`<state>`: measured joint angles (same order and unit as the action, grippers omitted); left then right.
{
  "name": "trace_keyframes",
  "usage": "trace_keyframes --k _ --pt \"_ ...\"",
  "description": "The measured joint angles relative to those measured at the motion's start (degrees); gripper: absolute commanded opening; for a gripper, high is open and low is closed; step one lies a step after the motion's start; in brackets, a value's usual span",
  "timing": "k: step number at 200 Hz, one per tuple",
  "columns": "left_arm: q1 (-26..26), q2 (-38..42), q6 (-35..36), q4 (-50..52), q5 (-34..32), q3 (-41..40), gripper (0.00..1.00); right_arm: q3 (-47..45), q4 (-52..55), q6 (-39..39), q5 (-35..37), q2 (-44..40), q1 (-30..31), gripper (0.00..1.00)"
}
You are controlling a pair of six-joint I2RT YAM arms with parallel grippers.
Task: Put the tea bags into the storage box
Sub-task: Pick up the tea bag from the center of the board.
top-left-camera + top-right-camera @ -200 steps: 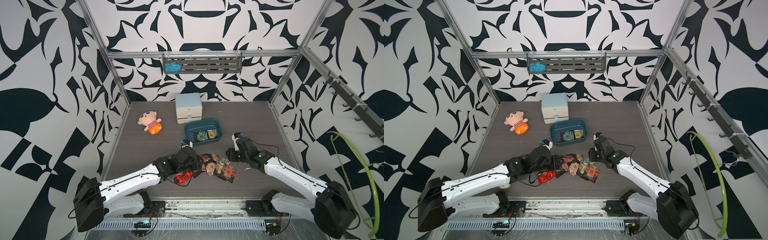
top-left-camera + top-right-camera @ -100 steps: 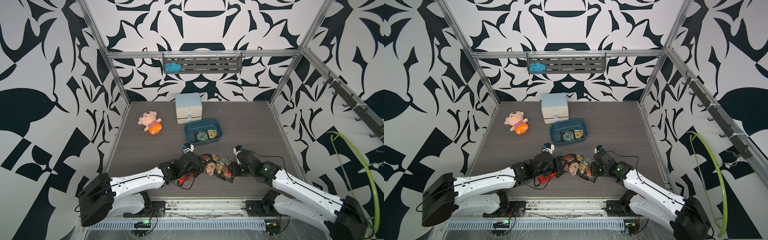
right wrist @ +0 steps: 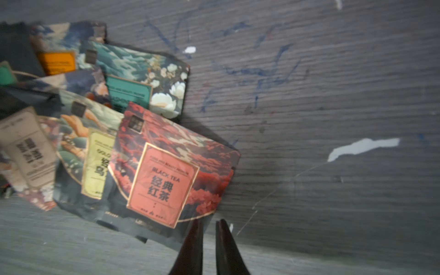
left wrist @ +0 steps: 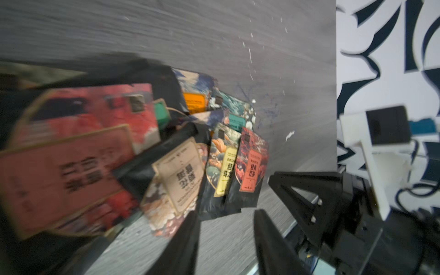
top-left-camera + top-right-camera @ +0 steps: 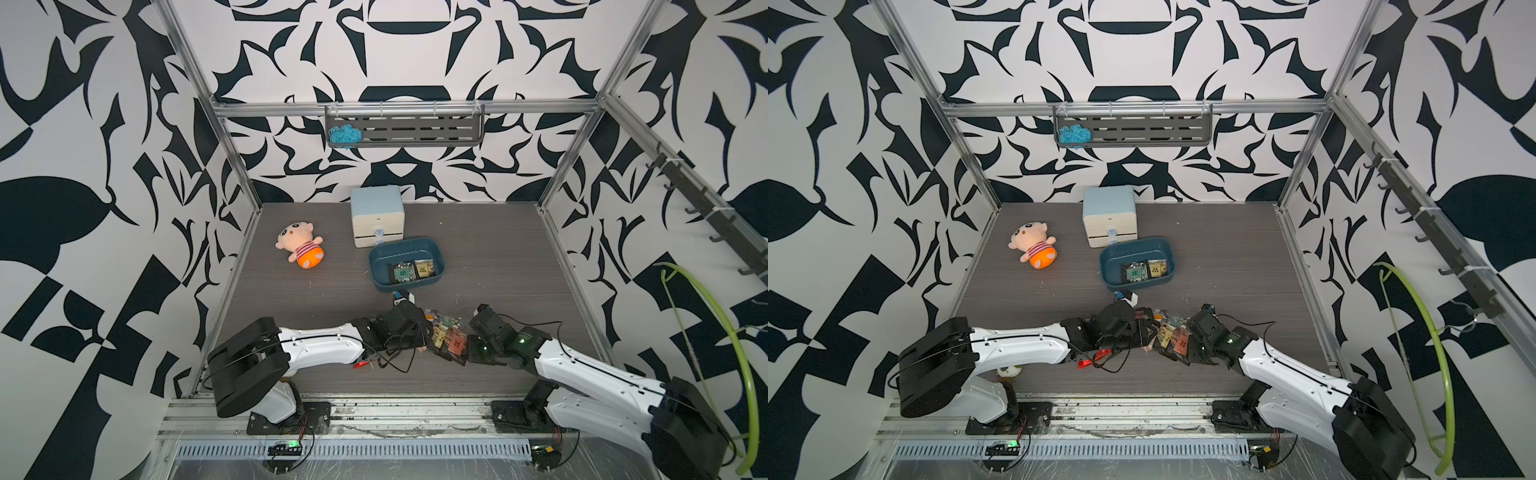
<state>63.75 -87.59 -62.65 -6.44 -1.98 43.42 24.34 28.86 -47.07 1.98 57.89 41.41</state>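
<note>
Watch the right fingers (image 3: 194,245). They stand narrow at the bottom centre of the right wrist view, not quite closed, with only a slit of tabletop (image 3: 309,95) showing between them. The red black-tea sachet (image 3: 166,176) lies up and to the left of them, on top of the heap. Its lower right corner runs to the tip of the left-hand finger and goes out of sight behind it, so you cannot tell whether they touch. Nothing shows inside the slit.

The sachet's long axis runs steeply up the frame, leaning a little to the right, so the fingers meet it at a corner and not across an edge. I judge that a thin hold, and a lift from there may let it swing or slip.

Your left fingers (image 4: 190,238) stand moderately wide with nothing between them at the bottom of the left wrist view. Their tips are just short of the lower edges of the yellow-label sachet (image 4: 225,169) and the same red one. Both arms are near, but the right is nearer the red sachet.

In a top view the tea bags (image 5: 446,336) are heaped in the lower middle of the frame, between the two arms. The storage box (image 5: 409,242) sits above the heap toward the frame's centre, apart from it, with two sachets (image 5: 403,272) inside. The carry therefore goes up the frame.
</note>
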Motion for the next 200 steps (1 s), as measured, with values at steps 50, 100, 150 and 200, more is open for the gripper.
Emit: trace_keyframes --k 50,100,150,200 --pt "0.20 -6.47 0.59 -0.07 3.74 4.83 0.30 -0.59 -0.59 -0.66 1.38 2.45 0.07 0.07" --pt "0.20 -11.47 1.01 1.27 3.78 8.59 0.26 -0.07 -4.07 -0.83 2.73 5.05 0.07 0.07" --pt "0.20 -15.19 1.20 2.08 3.76 10.01 0.26 0.24 -5.77 -0.85 2.97 6.21 0.07 0.07" --pt "0.26 -16.35 1.11 1.86 4.55 10.75 0.27 0.24 -6.03 -0.87 2.97 6.32 0.07 0.07"
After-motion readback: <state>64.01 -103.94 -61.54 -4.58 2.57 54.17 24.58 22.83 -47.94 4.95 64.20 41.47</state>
